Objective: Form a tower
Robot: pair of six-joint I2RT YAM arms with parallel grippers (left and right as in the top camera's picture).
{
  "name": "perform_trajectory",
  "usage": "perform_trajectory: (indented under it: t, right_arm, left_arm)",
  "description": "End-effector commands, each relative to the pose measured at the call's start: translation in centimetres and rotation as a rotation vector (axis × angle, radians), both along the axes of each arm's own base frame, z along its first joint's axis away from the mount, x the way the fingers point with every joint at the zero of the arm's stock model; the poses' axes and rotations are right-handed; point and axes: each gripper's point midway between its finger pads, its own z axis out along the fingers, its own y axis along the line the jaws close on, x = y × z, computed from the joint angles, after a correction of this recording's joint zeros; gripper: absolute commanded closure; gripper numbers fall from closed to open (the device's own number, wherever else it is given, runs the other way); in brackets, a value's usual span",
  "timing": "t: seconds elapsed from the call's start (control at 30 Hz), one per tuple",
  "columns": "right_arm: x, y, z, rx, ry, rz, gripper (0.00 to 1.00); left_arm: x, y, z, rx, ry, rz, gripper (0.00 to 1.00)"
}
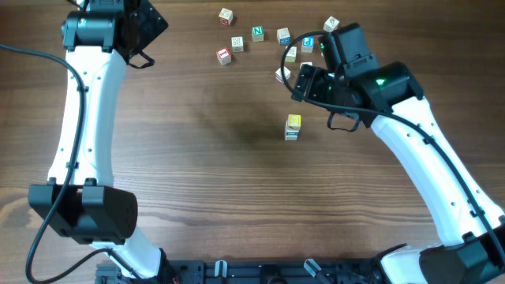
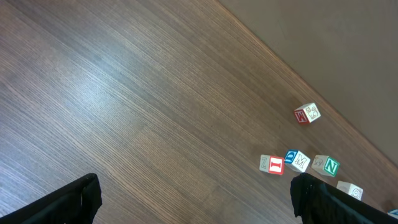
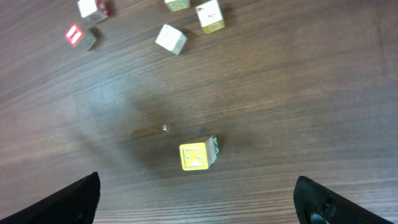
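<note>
The tower (image 1: 293,126) stands on the wooden table (image 1: 205,166), right of centre and apart from the loose letter cubes (image 1: 258,33) scattered along the far side. Its top face is yellow, with a blue face lower down (it looks two cubes high, though from above that is hard to settle). The right gripper (image 1: 314,83) hangs near it, jaws spread wide and holding nothing. In the right wrist view, the yellow-topped tower (image 3: 198,155) lies ahead of the gap between the fingertips (image 3: 74,199), touching neither. The left gripper (image 1: 140,28) is likewise wide apart and empty, at the far left, well away from the tower.
</note>
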Motion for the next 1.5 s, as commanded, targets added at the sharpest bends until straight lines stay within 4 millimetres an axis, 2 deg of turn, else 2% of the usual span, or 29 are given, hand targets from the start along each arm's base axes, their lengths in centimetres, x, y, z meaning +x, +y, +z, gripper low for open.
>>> perform_trajectory:
  t: [0.0, 0.07, 0.27, 0.3, 0.33, 0.4, 0.47, 0.6, 0.73, 0.97, 1.1, 1.23, 1.47]
  right_arm:
    - [0.0, -0.7, 0.9, 0.014, -0.008, -0.066, 0.00]
    - [-0.4, -1.0, 0.6, -0.003, 0.006, -0.072, 0.00]
    - [-0.3, -4.1, 0.0, -0.060, 0.031, -0.156, 0.01]
    - [-0.4, -4.3, -0.4, -0.082, 0.041, -0.129, 0.08]
    - [-0.4, -4.6, -1.0, -0.112, 0.049, -0.116, 0.21]
    - [-0.6, -5.3, -3.6, -0.167, 0.097, -0.129, 0.59]
    - [-0.8, -5.0, -5.2, -0.161, 0.146, -0.128, 0.74]
    - [-0.5, -4.0, -8.6, -0.153, 0.240, -0.108, 0.89]
    - [-0.4, -3.2, -10.4, -0.127, 0.293, -0.091, 0.96]
    - [0.7, -2.2, -13.9, -0.067, 0.357, -0.087, 0.96]
    - [1.0, -1.1, -14.4, -0.002, 0.366, -0.043, 0.96]
    - [0.4, 0.5, -14.4, 0.081, 0.403, 0.008, 0.96]
    - [-0.2, 1.1, -14.3, 0.115, 0.428, 0.020, 0.96]
  left_arm:
    - [0.2, 0.1, -0.1, 0.002, -0.002, 0.009, 0.00]
    - [0.2, 0.1, -0.1, 0.002, -0.002, 0.009, 0.00]
    - [0.2, 0.1, -0.1, 0.002, -0.002, 0.009, 0.00]
    - [0.2, 0.1, -0.1, 0.002, -0.002, 0.009, 0.00]
    - [0.2, 0.1, -0.1, 0.002, -0.002, 0.009, 0.00]
    - [0.2, 0.1, -0.1, 0.002, -0.002, 0.009, 0.00]
    - [0.2, 0.1, -0.1, 0.002, -0.002, 0.009, 0.00]
    - [0.2, 0.1, -0.1, 0.002, -0.002, 0.009, 0.00]
    - [0.2, 0.1, -0.1, 0.002, -0.002, 0.009, 0.00]
    - [0.2, 0.1, -0.1, 0.002, -0.002, 0.009, 0.00]
    - [0.2, 0.1, -0.1, 0.002, -0.002, 0.009, 0.00]
    - [0.2, 0.1, -0.1, 0.002, -0.002, 0.009, 0.00]
    - [0.2, 0.1, -0.1, 0.002, -0.002, 0.009, 0.00]
